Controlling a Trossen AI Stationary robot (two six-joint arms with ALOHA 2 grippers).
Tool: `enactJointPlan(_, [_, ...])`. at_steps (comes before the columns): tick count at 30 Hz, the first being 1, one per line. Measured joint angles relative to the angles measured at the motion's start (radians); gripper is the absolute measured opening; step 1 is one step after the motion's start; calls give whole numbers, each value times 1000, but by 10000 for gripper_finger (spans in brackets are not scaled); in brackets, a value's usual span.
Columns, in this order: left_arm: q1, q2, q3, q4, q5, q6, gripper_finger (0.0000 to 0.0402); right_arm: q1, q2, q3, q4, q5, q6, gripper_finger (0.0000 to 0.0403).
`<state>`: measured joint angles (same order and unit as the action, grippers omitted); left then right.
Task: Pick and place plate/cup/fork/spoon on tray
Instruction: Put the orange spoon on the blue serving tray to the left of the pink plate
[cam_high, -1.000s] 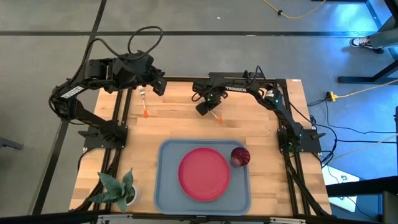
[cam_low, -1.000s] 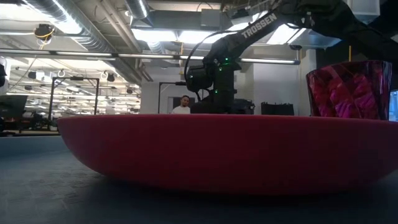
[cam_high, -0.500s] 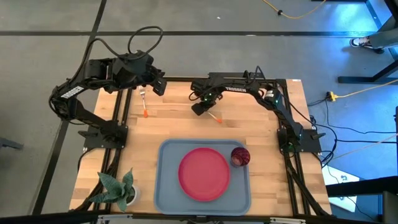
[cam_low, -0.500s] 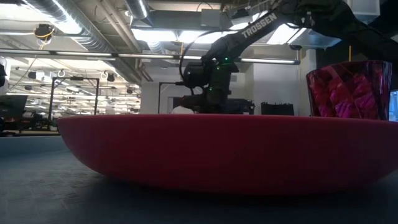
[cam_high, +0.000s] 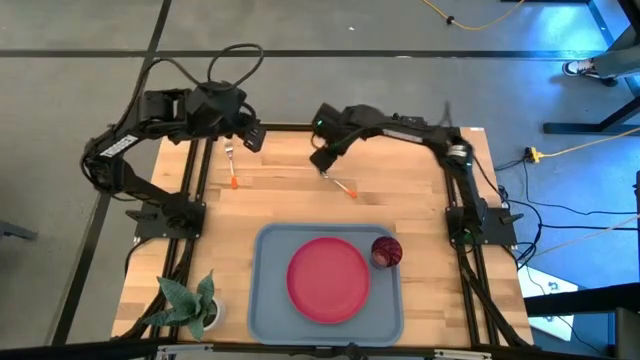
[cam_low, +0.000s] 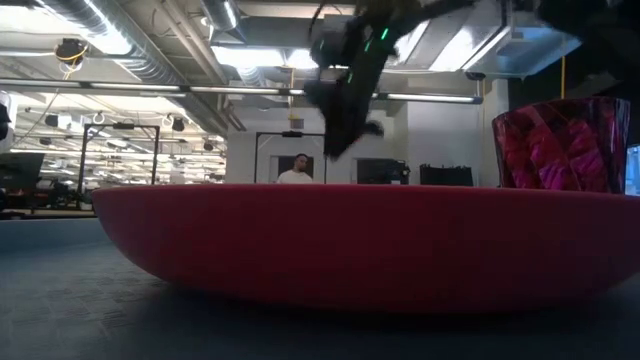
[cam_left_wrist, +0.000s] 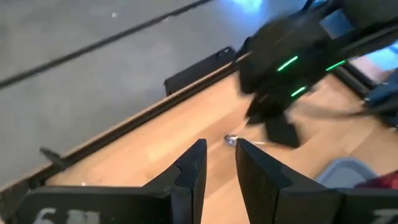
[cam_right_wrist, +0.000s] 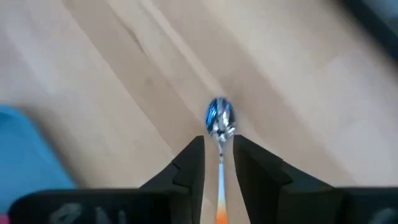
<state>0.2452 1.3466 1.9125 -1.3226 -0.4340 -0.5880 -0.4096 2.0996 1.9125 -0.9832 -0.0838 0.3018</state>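
Grey-blue tray (cam_high: 265, 300) near the front of the desk (cam_high: 400, 200), with the pink plate (cam_high: 328, 279) and the dark red cup (cam_high: 387, 251) inside. Fork (cam_high: 231, 167) and spoon (cam_high: 343, 185) out on the bare wood, far side. Low view: plate and cup up close, plus a person (cam_low: 293, 170) far behind. Right wrist view: spoon bowl just past the right tool (cam_right_wrist: 218, 163), fingers a small way apart, orange handle between them, touch unclear. Left tool (cam_left_wrist: 219, 167) above the fork, fingers a small way apart, nothing held.
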Motion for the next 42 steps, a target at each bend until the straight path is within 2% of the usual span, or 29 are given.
enactJointPlan(4, [90,14,-54,18,92,-4,79,0,-158,0,-12,62,-25,90])
enactJointPlan(7, [176,28,-134,93,239,35,79,0,-270,0,-23,101,-38,90])
enactJointPlan(12, [299,64,-334,358,565,82,79,-1,-443,1,-39,116,-103,90])
enactJointPlan(15, [340,106,-440,514,669,74,79,-1,-522,1,-40,117,-128,90])
enactJointPlan(18, [358,168,-509,589,689,73,79,0,-588,1,-40,117,-131,90])
enactJointPlan(23, [356,295,-558,628,736,85,79,2,-649,1,-44,118,-131,90])
enactJointPlan(28, [333,430,-562,692,747,111,79,2,-663,1,-83,118,-131,90])
enactJointPlan(33, [314,536,-562,810,804,111,79,2,-663,-20,-117,119,-131,90])
enactJointPlan(42, [294,601,-562,850,687,111,79,2,-659,-21,-143,119,-128,90])
